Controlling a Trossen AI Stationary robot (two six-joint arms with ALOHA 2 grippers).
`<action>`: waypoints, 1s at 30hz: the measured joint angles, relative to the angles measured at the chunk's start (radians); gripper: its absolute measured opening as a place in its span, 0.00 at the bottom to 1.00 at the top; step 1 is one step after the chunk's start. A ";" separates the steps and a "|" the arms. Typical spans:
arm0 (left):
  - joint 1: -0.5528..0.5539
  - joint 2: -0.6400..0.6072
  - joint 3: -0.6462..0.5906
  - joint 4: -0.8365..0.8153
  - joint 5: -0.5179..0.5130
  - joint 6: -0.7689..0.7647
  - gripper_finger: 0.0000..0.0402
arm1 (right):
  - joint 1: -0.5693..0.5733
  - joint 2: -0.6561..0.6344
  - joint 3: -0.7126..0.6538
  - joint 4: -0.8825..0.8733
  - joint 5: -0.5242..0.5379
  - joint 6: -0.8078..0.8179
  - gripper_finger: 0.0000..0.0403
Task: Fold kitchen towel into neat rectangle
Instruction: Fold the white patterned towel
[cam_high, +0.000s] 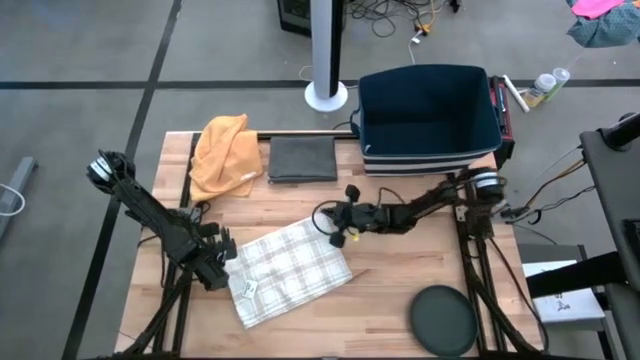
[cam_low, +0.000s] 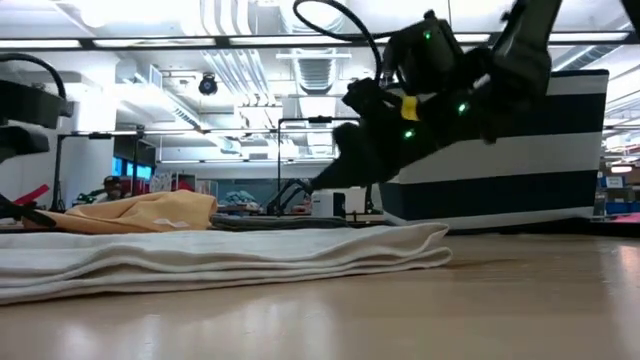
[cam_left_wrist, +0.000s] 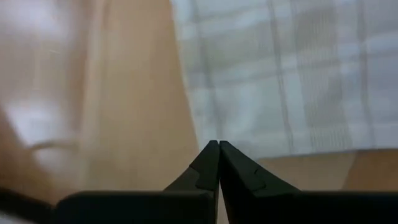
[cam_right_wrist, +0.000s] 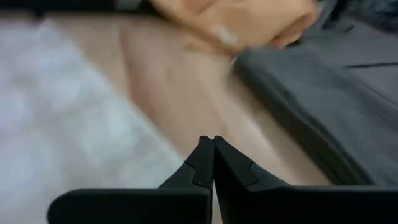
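Note:
The checked kitchen towel (cam_high: 292, 272) lies folded and flat on the wooden table (cam_high: 400, 270); the low view shows its stacked layers (cam_low: 220, 255). My left gripper (cam_high: 224, 264) is shut and points down at the towel's left edge (cam_left_wrist: 205, 118), with its fingertips (cam_left_wrist: 217, 147) just off the cloth. My right gripper (cam_high: 322, 218) is shut and hangs above the table just beyond the towel's far right corner, clear of it in the low view (cam_low: 326, 183). In the right wrist view the towel (cam_right_wrist: 62, 124) lies beside the shut fingertips (cam_right_wrist: 209, 140). My left gripper is shut with its tips by the towel's left edge (cam_left_wrist: 202, 134), coming from above. Whether it touches the cloth or the table, I cannot tell. My right gripper touches nothing.
An orange cloth (cam_high: 226, 152) and a folded dark grey cloth (cam_high: 302, 160) lie at the far side of the table. A dark blue bin (cam_high: 430, 118) stands at the far right. A dark round disc (cam_high: 443, 320) lies near the front right. Bare wood shows right of the towel.

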 joint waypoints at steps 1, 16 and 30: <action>0.000 0.005 0.015 -0.020 -0.009 0.000 0.00 | 0.002 -0.018 0.000 -0.022 -0.033 0.003 0.00; 0.000 0.041 -0.078 0.102 -0.053 0.016 0.00 | 0.070 0.049 0.001 -0.061 -0.187 0.121 0.00; 0.000 -0.005 0.079 -0.128 -0.045 -0.026 0.01 | 0.077 -0.077 0.005 -0.240 -0.290 0.153 0.00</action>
